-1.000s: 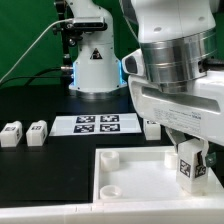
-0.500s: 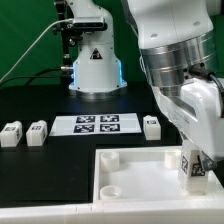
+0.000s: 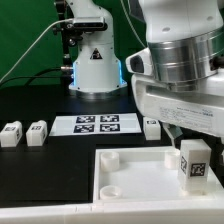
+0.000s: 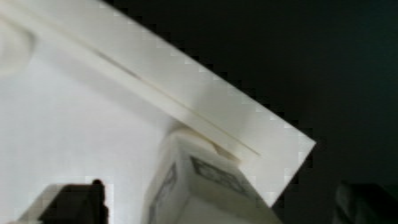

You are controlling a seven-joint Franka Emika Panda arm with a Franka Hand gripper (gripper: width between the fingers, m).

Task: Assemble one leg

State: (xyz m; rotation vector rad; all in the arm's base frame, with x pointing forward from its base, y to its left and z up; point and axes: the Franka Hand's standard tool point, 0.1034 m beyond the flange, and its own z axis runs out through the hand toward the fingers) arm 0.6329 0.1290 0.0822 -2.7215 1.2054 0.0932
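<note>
The arm (image 3: pixel 180 60) fills the upper right of the exterior view. The white plate (image 3: pixel 130 165) spans the lower right of the frame, on the black table (image 3: pixel 40 100). The marker board (image 3: pixel 97 123) lies at centre. The leg (image 3: pixel 193 163) stands upright in the plate at the frame's lower right, tag facing the camera. The gripper (image 4: pixel 222 190) straddles it, jaws wide, both fingers clear of its sides.
</note>
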